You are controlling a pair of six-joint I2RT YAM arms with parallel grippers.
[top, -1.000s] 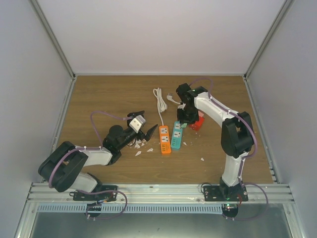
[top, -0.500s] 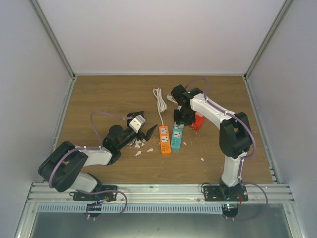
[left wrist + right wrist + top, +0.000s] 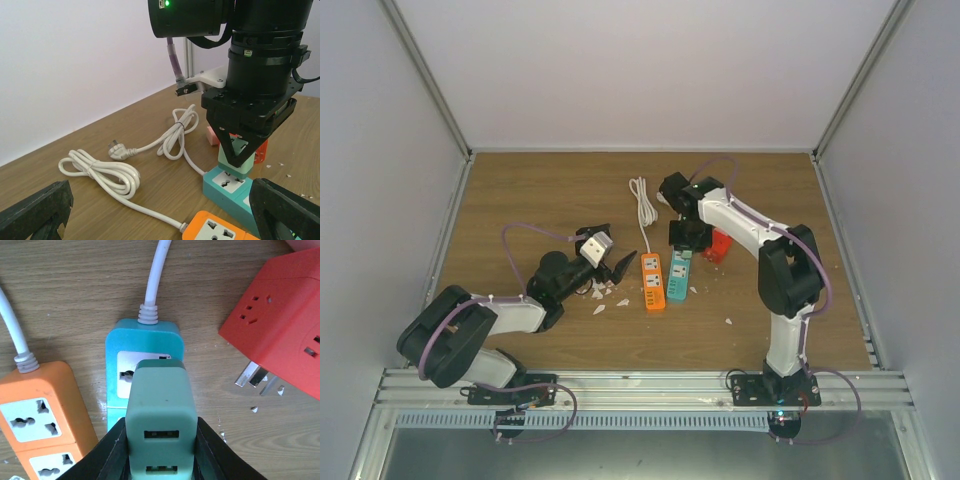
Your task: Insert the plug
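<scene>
While clamping the pale green plug (image 3: 160, 412) from both sides, hangs as the right gripper (image 3: 684, 240) over the far end of the teal power strip (image 3: 142, 342), about midway across the worktop (image 3: 540, 190) and slightly toward its right edge. Presses one black finger (image 3: 116, 452) flat against each flank of the plug. Holds that plug upright, with two USB slots facing the wrist camera. Covers most of the strip's far socket with it, at or just above the socket face; cannot tell whether any prongs have gone in.

Seen running from far edge toward near edge: the teal power strip, white lead leaving its far end. Seen just beside it on the left-edge side, parallel: an orange power strip (image 3: 653, 281). Seen close on the right-edge side, apart from the teal body: a red cube adapter (image 3: 282, 340), tipped over, with bare metal prongs (image 3: 250, 376) pointing at the teal strip. Seen toward the far edge: a bundled white cord (image 3: 642, 200).

Poses the left gripper (image 3: 612, 248) raised on the left-edge side of the orange strip, aimed at both strips, with fingers (image 3: 35, 212) spread wide and nothing between them. Seen scattered between that gripper and the orange strip: small white flakes (image 3: 608, 290).
</scene>
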